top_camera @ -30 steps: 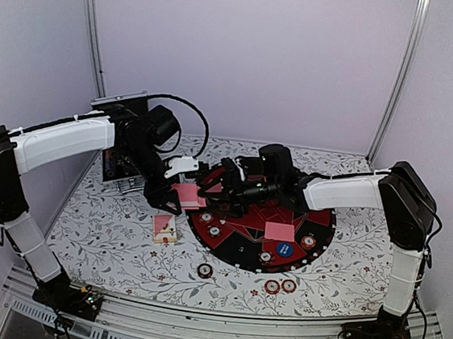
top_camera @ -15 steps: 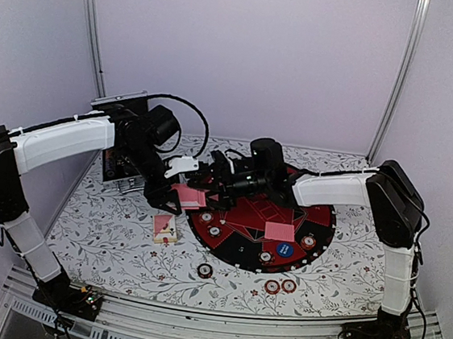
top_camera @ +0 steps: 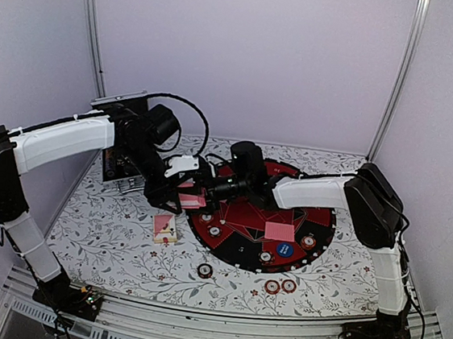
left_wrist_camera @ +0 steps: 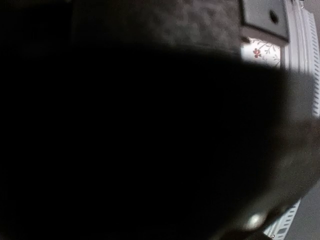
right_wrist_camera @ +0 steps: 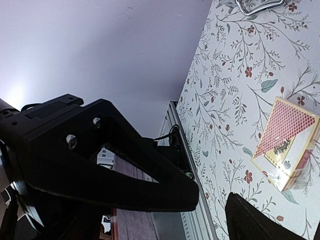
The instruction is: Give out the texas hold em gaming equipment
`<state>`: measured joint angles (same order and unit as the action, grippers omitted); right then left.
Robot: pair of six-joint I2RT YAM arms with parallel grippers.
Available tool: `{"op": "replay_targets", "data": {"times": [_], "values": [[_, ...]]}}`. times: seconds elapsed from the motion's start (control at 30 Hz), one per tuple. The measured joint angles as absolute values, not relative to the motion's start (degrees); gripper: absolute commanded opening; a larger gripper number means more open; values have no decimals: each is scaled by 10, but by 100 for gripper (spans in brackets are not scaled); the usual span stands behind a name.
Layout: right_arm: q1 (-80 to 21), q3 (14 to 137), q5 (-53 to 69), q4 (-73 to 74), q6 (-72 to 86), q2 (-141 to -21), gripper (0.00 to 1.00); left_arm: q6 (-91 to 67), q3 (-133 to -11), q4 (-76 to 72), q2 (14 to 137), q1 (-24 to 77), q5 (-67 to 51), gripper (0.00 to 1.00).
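Near edge, right of middle: three loose chips, one dark chip [top_camera: 205, 271] and two red-and-white chips [top_camera: 272, 287] just beside each other. Probably parked off the mat as stakes not yet shared out. Further in, toward the left edge: one card pack [top_camera: 165, 227], patterned red back up, flat on the floral desk [top_camera: 105, 246]. Same card pack [right_wrist_camera: 287, 150] clear in the right wrist view; likely set aside as reserve. Mid-desk: one round red-and-black mat [top_camera: 241, 220] carrying four mat chips [top_camera: 214, 231] spaced along its near rim. Also on it, one blue button disc [top_camera: 285, 249] and one pink card [top_camera: 280, 231] lying flat just beside the disc. Looks laid out seat by seat, judging by the spacing. No orange disc made out. At the mat's left rim: left gripper [top_camera: 176, 199] apparently closed on a pink card stack [top_camera: 193, 201], offered toward the other arm, seemingly as a deck to deal from. Left wrist view blacked out, so that grip read from the top view only. Right gripper [top_camera: 206, 189] stretched across the mat to that stack, fingers [right_wrist_camera: 125, 170] apart with nothing between them, probably set to pinch the top card. Far-left corner: one black case [top_camera: 112, 161], silver-edged, behind the left arm, out of play.
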<state>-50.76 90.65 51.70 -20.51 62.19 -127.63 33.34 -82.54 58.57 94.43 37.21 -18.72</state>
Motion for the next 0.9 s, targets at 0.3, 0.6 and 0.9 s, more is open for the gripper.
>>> {"op": "replay_targets", "data": {"times": [0.3,0.6,0.9], "values": [[-510,914,518,-213,638,-1289,85,333,-826,589,944,372,-185,0],[-492,851,518,-273,656,-1268,74,333,-826,589,945,373,-185,0],[-482,836,522,-289,668,-1259,65,334,-826,587,945,373,-179,0]]}}
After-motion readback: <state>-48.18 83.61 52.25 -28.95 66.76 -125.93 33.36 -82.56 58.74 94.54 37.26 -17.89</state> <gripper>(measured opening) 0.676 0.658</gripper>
